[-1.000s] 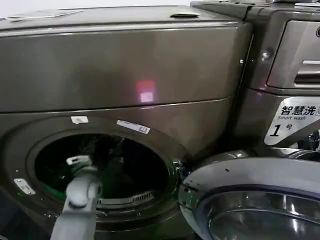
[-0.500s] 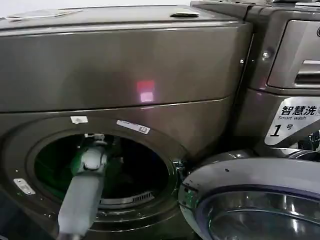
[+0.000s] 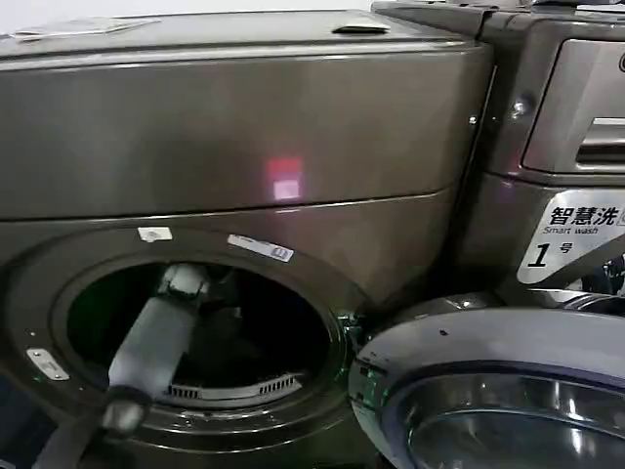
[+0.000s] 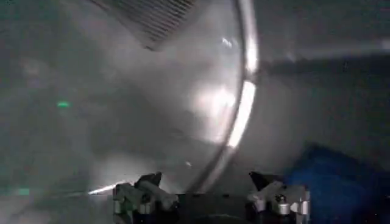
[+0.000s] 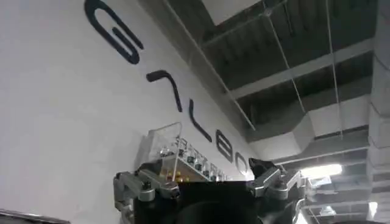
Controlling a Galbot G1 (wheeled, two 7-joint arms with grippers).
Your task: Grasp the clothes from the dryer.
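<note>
The left arm reaches through the dryer's round opening (image 3: 59, 322) into the drum. Its left pincer (image 4: 210, 192) hangs released, holding nothing, with the blue clothes (image 4: 332, 182) just beside 1 fingertip. The right pincer (image 5: 207, 182), also spread, points away toward a lettered wall.
</note>
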